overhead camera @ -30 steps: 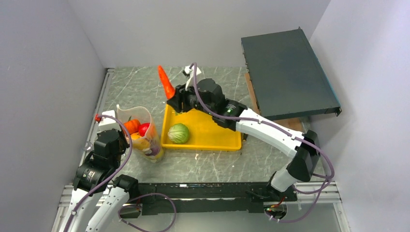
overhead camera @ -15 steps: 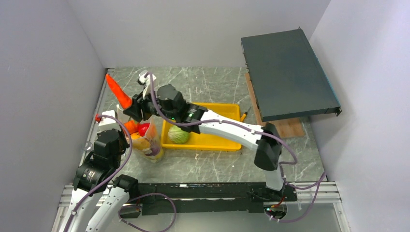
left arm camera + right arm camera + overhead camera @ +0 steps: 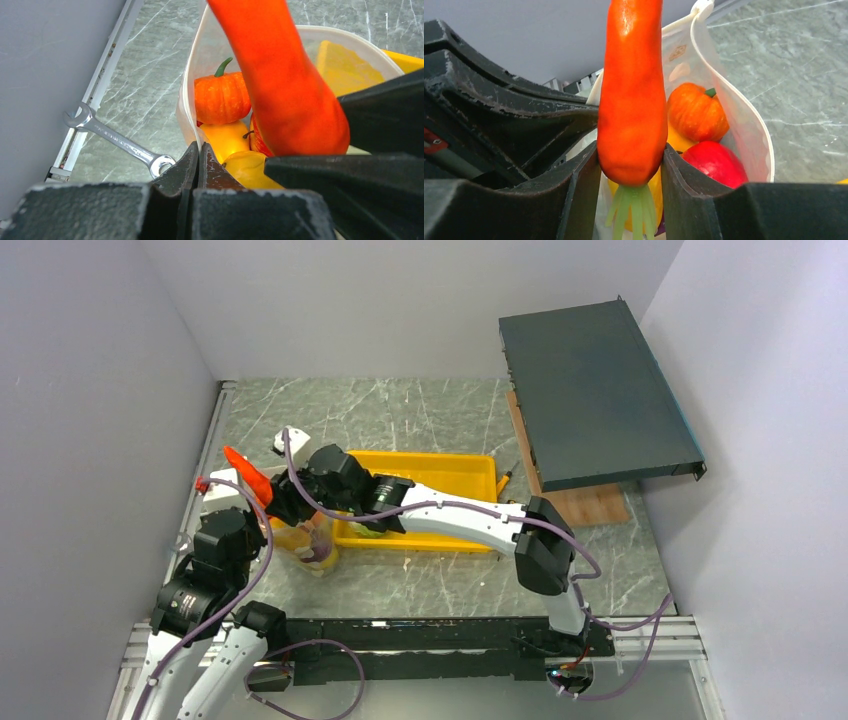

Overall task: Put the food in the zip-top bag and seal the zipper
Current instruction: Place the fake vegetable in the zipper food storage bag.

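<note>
Right arm stretched left across yellow tray [image 3: 455,472]. Right gripper [image 3: 631,167] jaws partly apart, clamped on carrot [image 3: 634,85], tip up, over mouth of zip-top bag [image 3: 744,125]. Bag stands just left of tray. Left gripper [image 3: 198,162] jaws closed, pinching bag rim. Inside bag: pumpkin [image 3: 221,97], apple [image 3: 716,162], yellow pieces [image 3: 227,140]. Small print on bag wall unreadable.

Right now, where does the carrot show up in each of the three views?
Top external: carrot left of centre, tilted, above the zip-top bag.
Left wrist: carrot fills the upper middle, over the bag's open mouth.
Right wrist: carrot upright in the centre, green leaves pointing down, bag behind it.
Shared landmark: the zip-top bag.
</note>
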Motion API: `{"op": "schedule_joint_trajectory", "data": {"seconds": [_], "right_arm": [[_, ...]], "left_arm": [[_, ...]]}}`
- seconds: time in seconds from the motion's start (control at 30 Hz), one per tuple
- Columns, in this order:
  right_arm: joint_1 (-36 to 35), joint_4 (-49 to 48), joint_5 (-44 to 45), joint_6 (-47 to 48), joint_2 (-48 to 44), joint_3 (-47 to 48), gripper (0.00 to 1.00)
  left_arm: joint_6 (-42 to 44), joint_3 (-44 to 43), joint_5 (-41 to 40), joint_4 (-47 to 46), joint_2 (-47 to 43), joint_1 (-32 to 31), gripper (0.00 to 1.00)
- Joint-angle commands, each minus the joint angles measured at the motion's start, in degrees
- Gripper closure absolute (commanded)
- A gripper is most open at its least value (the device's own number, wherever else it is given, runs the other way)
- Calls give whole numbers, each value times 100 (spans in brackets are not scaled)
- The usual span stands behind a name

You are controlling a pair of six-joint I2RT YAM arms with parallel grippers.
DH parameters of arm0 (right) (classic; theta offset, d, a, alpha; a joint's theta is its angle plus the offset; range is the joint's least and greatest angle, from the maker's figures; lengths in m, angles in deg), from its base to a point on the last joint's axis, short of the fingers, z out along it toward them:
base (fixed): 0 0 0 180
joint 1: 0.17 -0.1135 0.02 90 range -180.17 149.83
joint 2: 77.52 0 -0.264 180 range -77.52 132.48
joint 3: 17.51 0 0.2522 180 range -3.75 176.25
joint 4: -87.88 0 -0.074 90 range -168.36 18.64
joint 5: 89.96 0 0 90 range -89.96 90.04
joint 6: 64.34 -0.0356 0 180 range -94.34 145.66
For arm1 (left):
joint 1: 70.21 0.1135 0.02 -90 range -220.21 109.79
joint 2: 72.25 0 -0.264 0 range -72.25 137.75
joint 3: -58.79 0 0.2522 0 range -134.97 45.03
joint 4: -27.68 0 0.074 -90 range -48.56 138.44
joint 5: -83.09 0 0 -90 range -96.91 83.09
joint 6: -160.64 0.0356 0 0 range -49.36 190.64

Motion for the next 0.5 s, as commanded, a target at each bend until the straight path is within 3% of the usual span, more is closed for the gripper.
{"op": "schedule_joint_trajectory", "data": {"seconds": [0.0,0.23,0.47], "right_arm": [[-57,542,-33,94,-367,247,96],[-101,1214,-14,103,-494,252,94],[-102,2449,258,115,-82,1155,83]], "left_arm": [[57,-29,-95,-170,-9,-11,100],[56,-20,-96,-179,-41,-7,100],[62,-19,-63,-193,-30,-11,100]]}}
